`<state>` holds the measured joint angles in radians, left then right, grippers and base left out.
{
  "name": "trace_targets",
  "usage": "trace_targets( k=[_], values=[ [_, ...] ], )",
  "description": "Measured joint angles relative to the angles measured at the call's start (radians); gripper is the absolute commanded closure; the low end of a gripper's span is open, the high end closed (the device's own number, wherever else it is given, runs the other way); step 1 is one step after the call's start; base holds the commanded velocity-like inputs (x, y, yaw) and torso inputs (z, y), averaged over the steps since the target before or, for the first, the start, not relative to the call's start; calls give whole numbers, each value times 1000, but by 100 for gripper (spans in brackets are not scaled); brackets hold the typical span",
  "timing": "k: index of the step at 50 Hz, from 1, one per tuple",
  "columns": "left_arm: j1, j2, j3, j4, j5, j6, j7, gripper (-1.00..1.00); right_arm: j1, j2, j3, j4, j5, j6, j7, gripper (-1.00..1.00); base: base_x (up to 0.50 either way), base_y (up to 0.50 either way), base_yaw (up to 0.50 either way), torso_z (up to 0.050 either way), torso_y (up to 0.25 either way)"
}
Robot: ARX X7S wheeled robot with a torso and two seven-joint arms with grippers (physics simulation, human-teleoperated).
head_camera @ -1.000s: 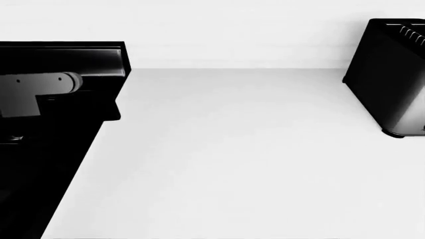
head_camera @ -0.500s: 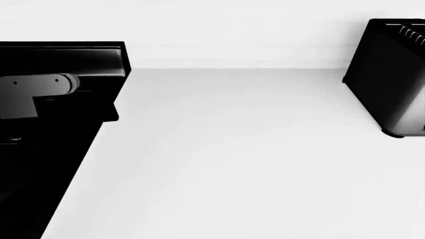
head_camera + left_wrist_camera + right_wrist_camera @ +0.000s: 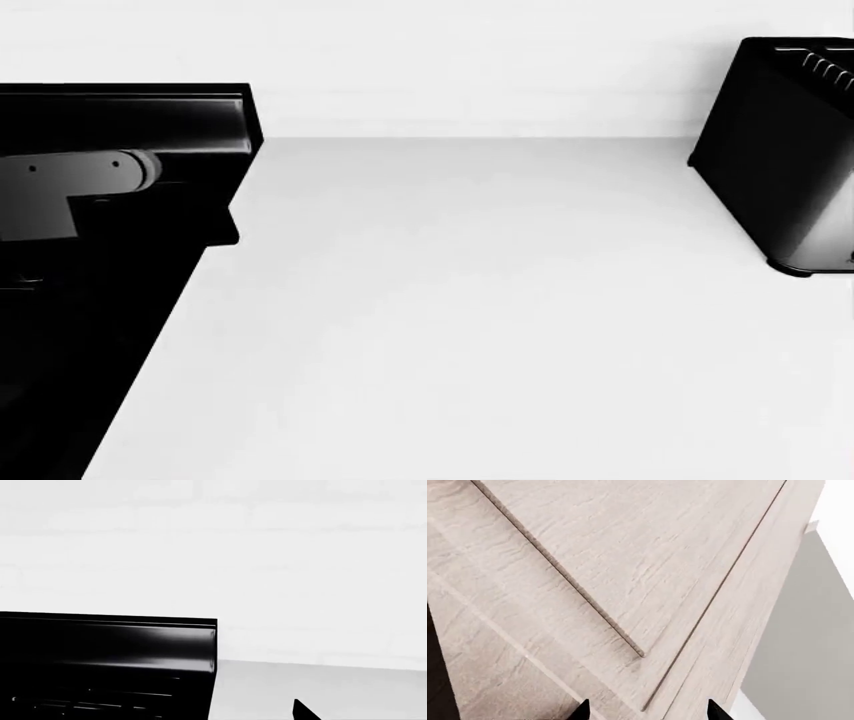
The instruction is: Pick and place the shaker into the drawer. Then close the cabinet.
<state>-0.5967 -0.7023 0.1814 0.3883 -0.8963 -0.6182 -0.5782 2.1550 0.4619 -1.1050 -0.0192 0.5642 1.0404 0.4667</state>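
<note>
On the white counter neither shaker nor open drawer is visible, so bearing, axis and nearer arm can't be judged; right gripper spread, empty, facing a wood panel; left gripper state unclear.

Desk extends forward to the wall. Stove adjoins the desk's left edge. Toaster stands on the desk, far right, near the wall.
</note>
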Motion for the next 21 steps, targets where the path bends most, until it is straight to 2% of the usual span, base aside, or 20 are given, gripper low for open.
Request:
trace_targets(
  k=[11, 21],
  values=[
    [1, -1, 0, 3, -1, -1, -2, -100, -12, -22, -72, -10, -91, 13, 16, -100, 20, 7, 18, 6, -14],
    [3, 0, 3, -3, 3, 4, 1, -100, -13, -14, 13, 0, -5, 10, 13, -100, 13, 4, 13, 4, -12]
  ],
)
